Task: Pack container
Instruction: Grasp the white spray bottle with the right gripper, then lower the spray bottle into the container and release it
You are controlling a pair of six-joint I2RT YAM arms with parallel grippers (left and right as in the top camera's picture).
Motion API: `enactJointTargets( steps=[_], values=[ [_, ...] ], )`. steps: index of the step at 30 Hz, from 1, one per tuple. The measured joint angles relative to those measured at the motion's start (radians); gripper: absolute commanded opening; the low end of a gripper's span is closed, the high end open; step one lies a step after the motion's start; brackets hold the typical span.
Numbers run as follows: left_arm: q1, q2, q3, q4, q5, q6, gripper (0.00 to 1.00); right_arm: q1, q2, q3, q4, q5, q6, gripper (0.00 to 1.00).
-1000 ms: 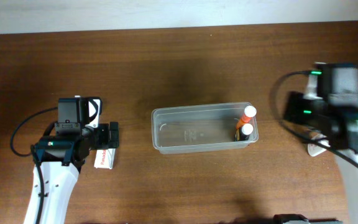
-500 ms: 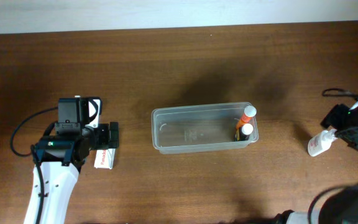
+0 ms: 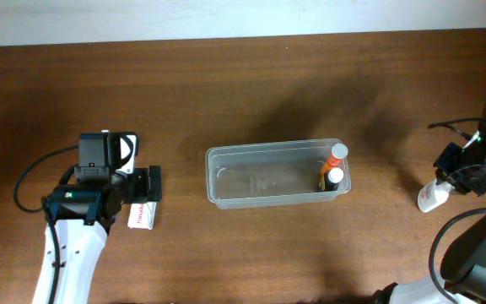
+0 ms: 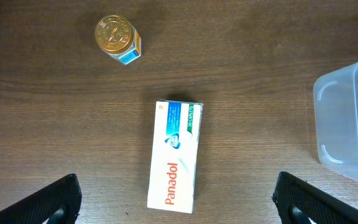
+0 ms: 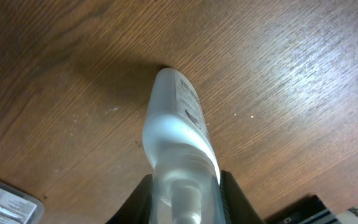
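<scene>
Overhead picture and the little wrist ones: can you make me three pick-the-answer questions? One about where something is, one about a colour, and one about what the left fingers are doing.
1. Where in the container do the two small bottles stand?
A) left end
B) middle
C) right end

2. What colour is the lid of the small jar near the Panadol box?
A) gold
B) green
C) purple

3. How are the left fingers?
A) shut on the box
B) wide open
C) shut on the jar

Answers:
1 C, from overhead their caps show against the right end wall.
2 A, the left wrist view shows a shiny gold lid.
3 B, they sit far apart and touch nothing, with the box lying flat between them.
</scene>
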Motion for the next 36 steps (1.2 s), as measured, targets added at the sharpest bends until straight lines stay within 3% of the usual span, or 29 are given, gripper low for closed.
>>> enactJointTargets(
  steps=[3, 11, 16, 22, 27, 36],
  values=[
    [0.000, 0.000, 0.000, 0.000, 0.000, 0.000, 0.99, 0.000, 0.000, 0.002, -0.008, -0.011, -0.001, 0.10],
    [0.000, 0.000, 0.000, 0.000, 0.000, 0.000, 0.99, 0.042, -0.054, 0.077, -0.134, -0.092, -0.057, 0.09],
    [0.000, 0.000, 0.000, 0.000, 0.000, 0.000, 1.00, 0.249, -0.237, 0.220, -0.208, -0.117, -0.084, 0.10],
    [0.000, 0.000, 0.000, 0.000, 0.000, 0.000, 0.99, 0.609, -0.404, 0.288, -0.154, -0.147, -0.090, 0.10],
    [0.000, 0.000, 0.000, 0.000, 0.000, 0.000, 0.99, 0.767, -0.315, 0.288, -0.146, -0.143, -0.051, 0.10],
    [0.000, 0.000, 0.000, 0.000, 0.000, 0.000, 1.00, 0.807, -0.069, 0.287, -0.127, -0.097, -0.005, 0.10]
  ],
)
